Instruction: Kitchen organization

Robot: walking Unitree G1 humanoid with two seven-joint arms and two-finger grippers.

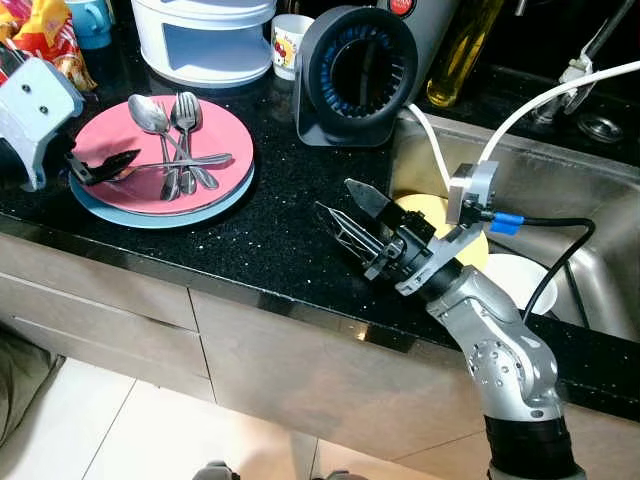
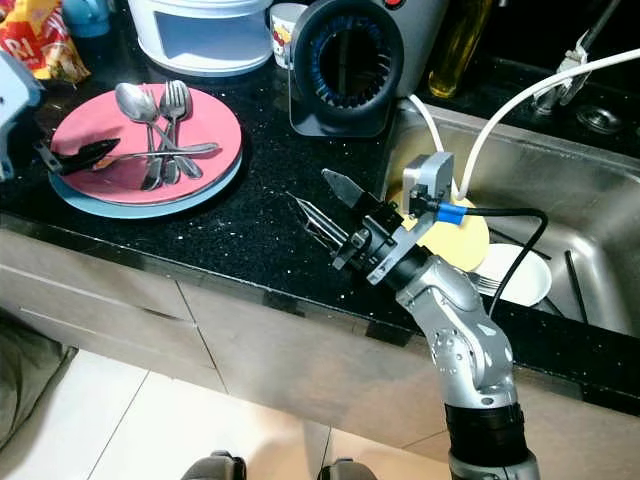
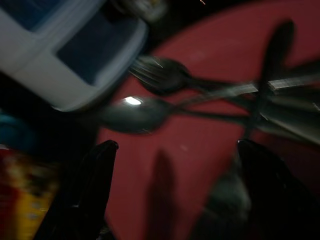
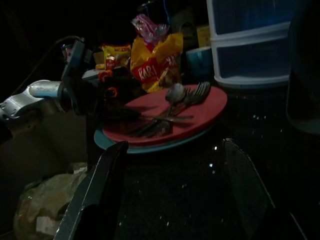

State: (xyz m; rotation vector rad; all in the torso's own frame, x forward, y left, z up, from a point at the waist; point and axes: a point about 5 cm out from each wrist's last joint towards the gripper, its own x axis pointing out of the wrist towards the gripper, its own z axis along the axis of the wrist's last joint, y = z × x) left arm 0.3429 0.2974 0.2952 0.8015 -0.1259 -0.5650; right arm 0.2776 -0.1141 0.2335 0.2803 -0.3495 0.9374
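Nearest, right gripper [image 1: 338, 208] hovering over the black counter [image 1: 270, 230] beside the sink [image 1: 560, 200], fingers spread and holding nothing, pointed toward the plates but well apart from them. Farther along the counter, a pink plate [image 1: 215, 135] stacked on a blue plate [image 1: 150, 215], carrying a spoon [image 1: 150, 115], forks [image 1: 186, 110] and more crossed cutlery. At that stack's outer edge, left gripper [image 1: 105, 165], fingers apart, tips over the pink plate near a utensil handle. Behind, a white container [image 1: 205, 40] and a black fan [image 1: 360, 70].
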